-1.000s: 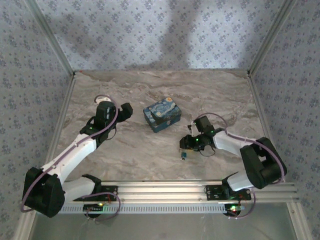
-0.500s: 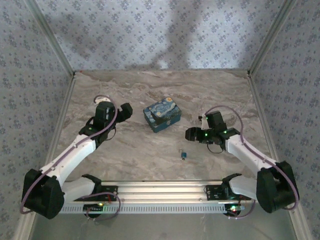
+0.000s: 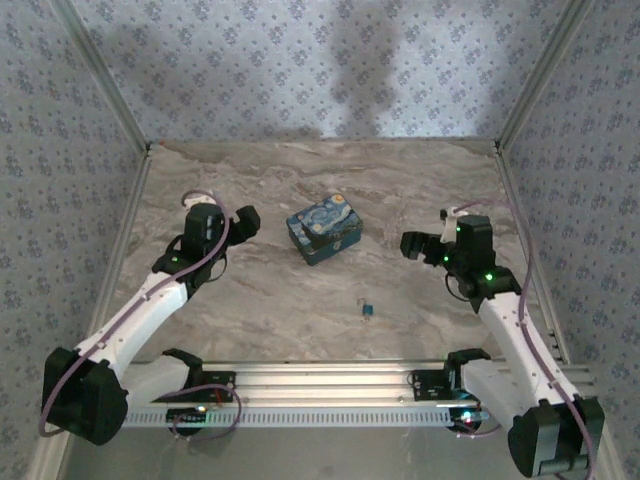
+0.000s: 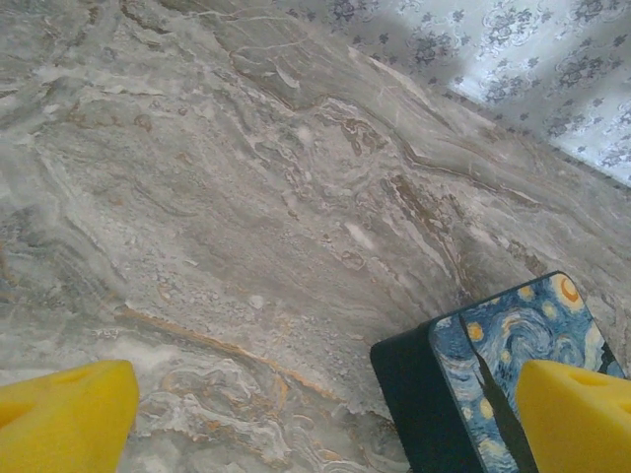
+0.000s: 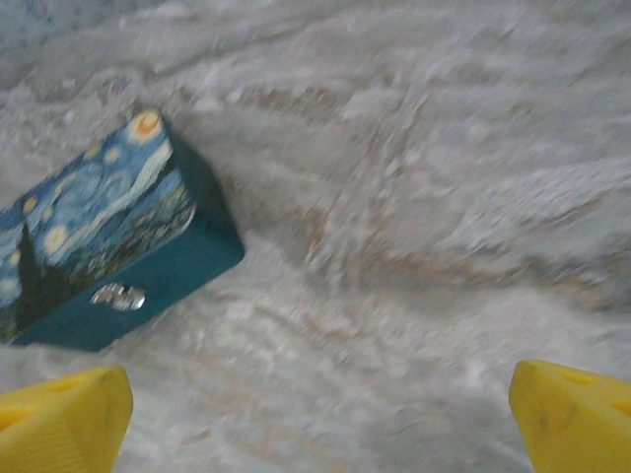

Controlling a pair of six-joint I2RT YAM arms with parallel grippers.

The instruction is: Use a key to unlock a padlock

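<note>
From above, the padlock (image 3: 367,309) lies alone on the marble surface (image 3: 300,180), near the front edge and a little in front of the painted box (image 3: 324,231). The key is too small to make out.

At the left wrist, the left jaws gape wide and empty, with the box beside one yellow fingertip (image 4: 577,414).

At the right wrist, the right jaws spread just as wide, holding nothing.

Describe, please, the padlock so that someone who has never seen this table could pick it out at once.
Start at the blue-and-yellow painted box near the middle of the marble table. From it, come toward the near edge and slightly right: the padlock lies there on bare marble. It is a tiny bluish-silver speck, far smaller than the box.
</note>
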